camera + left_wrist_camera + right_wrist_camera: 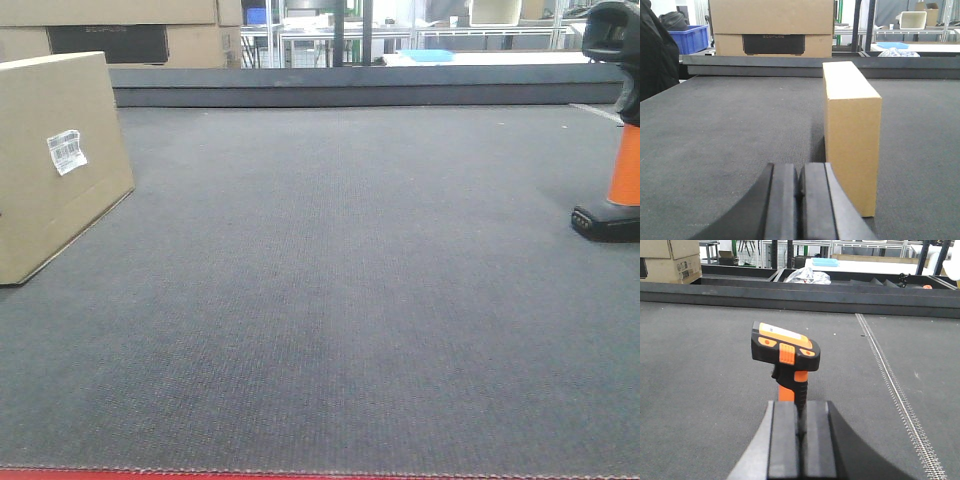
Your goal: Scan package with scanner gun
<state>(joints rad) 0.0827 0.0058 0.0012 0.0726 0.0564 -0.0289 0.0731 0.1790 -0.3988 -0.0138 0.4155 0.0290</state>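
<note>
Nothing started on my end. Package (55, 160) upright at counter (330, 300) left, label facing centre; scanner gun (786, 352) standing far right, ungrasped. Left pincer (800, 200) and right pincer (800, 440) both closed, empty. Pickup, aim, scan all remain.

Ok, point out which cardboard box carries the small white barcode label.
The plain tan package standing on the dark mat at the left. Its label is white; the stacked background cartons show a dark printed panel instead.
</note>
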